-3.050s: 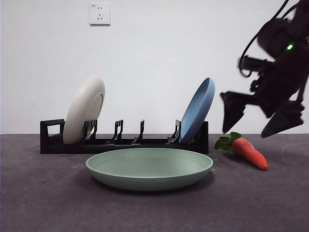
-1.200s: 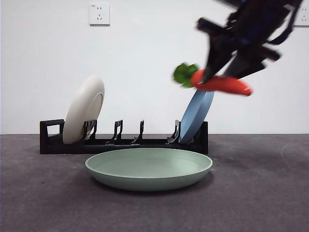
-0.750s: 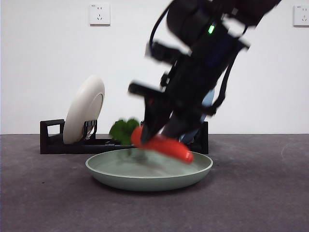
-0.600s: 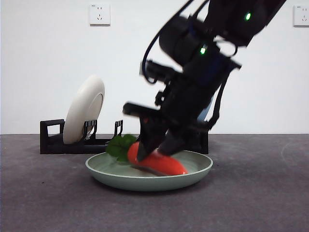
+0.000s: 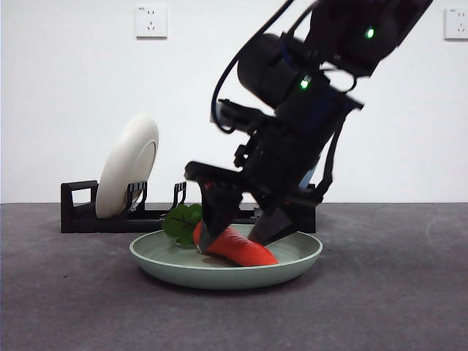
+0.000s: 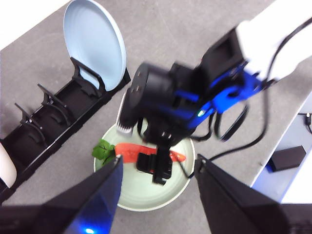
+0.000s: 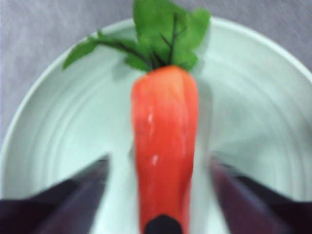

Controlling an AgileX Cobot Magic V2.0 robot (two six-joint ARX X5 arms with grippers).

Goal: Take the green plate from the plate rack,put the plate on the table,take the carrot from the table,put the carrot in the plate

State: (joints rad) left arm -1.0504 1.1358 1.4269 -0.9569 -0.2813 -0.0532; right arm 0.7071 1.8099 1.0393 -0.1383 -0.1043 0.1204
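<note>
On the left of the front view a white plate [image 5: 128, 165] leans in the black rack [image 5: 79, 212], whose right half is hidden behind the arm. The green plate [image 5: 157, 262] lies flat on the grey worktop [image 5: 66, 300] just before the rack. In it lies the carrot [image 5: 235, 247], leaves [image 5: 181, 221] to the left, with the right gripper [image 5: 238, 225] low over it. The right wrist view shows that gripper's fingers [image 7: 80, 195] spread apart, clear of the carrot on both sides. The blue plate [image 6: 96, 43] is all but hidden behind the arm in front; the left wrist view shows it whole. The left gripper [image 6: 156, 195] hangs high, fingers parted, holding nothing
</note>
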